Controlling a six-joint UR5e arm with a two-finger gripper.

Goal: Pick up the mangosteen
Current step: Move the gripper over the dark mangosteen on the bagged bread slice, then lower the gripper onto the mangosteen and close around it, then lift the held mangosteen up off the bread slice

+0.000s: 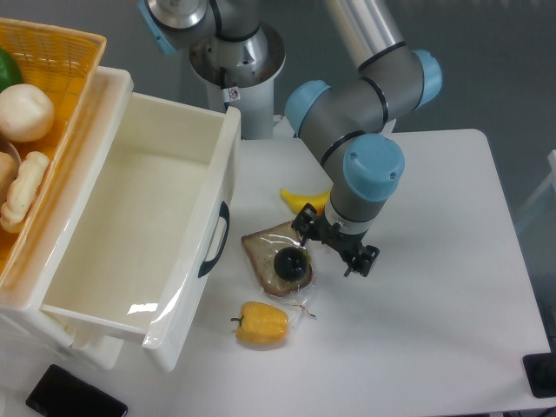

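Mangosteen (291, 263) rests on bread slice (276, 259), mid-tabletop (434, 304), not yet lifted. Gripper (314, 250) sits low beside it; fingers are open. Grasp and lift remain.

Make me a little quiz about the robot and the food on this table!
1. True or false: the mangosteen sits on the bread slice.
2. Which lies nearest the front table edge? A) banana B) yellow pepper C) bread slice
3. Fill in: the white drawer is pulled ____.

Key: 1 true; 2 B; 3 open. The hand hovers right by the mangosteen, grip open.
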